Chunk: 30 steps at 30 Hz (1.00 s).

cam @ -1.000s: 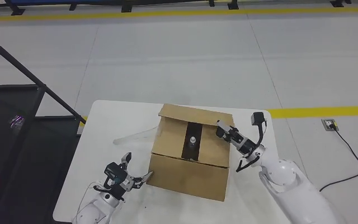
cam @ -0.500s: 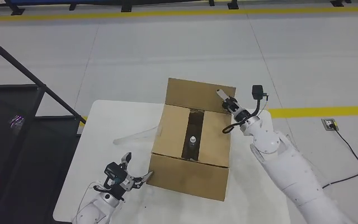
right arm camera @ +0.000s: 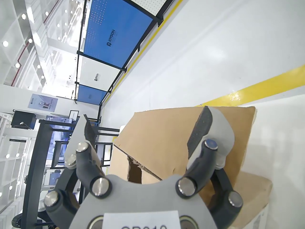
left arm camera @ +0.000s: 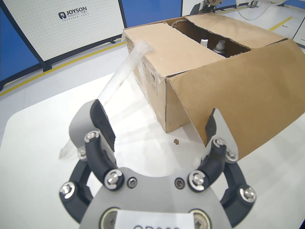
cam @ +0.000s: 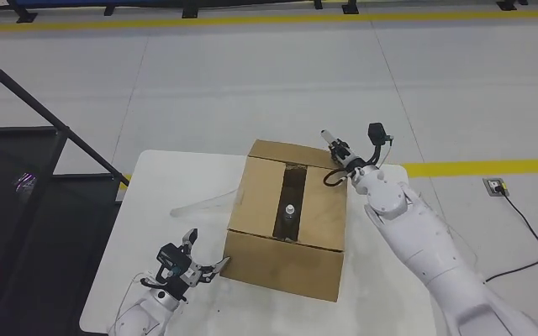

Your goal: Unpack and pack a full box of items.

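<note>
Clear plastic strip point(cam: 200, 202) leans on box point(cam: 290, 244), mid-frame on worktop point(cam: 160, 193); bottle point(cam: 288, 210) visible thru gap btwn top flaps. Lower left, left gripper point(cam: 210, 250) open, just beside box's near side. Upper centre, right gripper point(cam: 328, 137) open, above box's far-right corner.

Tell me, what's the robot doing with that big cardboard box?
It is opening the cardboard box on the white table. The right gripper, open, is at the far flap. The left gripper, also open, sits low by the box's near corner, beside the near flap, which hangs down the front. The top flaps are parted, and a white-capped bottle shows in the gap. Nothing is held yet.
</note>
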Tool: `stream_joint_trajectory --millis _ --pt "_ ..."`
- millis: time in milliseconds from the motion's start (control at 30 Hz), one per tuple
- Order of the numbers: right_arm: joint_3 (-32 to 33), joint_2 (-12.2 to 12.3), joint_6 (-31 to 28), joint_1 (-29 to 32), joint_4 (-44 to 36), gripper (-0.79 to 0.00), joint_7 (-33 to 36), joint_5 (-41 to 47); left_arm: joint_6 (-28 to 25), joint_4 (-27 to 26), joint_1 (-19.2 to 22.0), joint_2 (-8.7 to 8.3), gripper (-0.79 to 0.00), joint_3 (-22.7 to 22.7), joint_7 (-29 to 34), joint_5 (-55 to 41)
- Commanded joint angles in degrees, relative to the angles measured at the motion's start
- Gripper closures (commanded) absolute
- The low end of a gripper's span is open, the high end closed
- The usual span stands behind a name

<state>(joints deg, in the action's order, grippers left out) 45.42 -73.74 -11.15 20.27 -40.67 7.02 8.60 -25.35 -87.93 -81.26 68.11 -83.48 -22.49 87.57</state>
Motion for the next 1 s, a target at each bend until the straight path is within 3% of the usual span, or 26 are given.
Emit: stream_joint_trajectory --millis 0,200,333,433,533,733,967 --pt "0.4 -0.3 -1.0 -0.1 0.7 -0.785 0.9 0.5 0.0 0.0 0.0 0.00 -0.785 0.0 0.0 0.0" --pt "4.0 0.1 -13.2 3.2 -3.5 -0.785 6.0 5.6 1.1 -1.0 -0.4 0.05 -0.785 -0.8 -0.5 -2.4" --pt "6.2 1.1 -16.8 6.8 -9.9 -0.785 13.8 7.7 1.6 -2.6 -1.4 0.00 -0.785 -2.7 -4.0 -6.4" --pt "7.0 1.9 -15.3 9.8 -15.7 -0.785 21.5 8.8 2.9 -2.5 -2.1 0.06 -0.785 -4.2 -4.5 -10.2" --pt "7.1 2.5 -11.0 11.9 -20.4 -0.785 25.9 7.3 7.9 -1.6 -1.2 0.15 -0.785 -4.5 -1.6 -8.6" --pt "6.0 2.4 -4.1 13.8 -24.5 -0.785 24.1 0.9 12.2 1.0 0.9 0.69 -0.785 -2.2 -0.7 -8.1" --pt "2.8 0.4 0.5 10.9 -19.8 -0.785 21.5 -1.4 11.8 1.7 0.7 0.74 -0.785 -2.1 -2.0 -8.5"
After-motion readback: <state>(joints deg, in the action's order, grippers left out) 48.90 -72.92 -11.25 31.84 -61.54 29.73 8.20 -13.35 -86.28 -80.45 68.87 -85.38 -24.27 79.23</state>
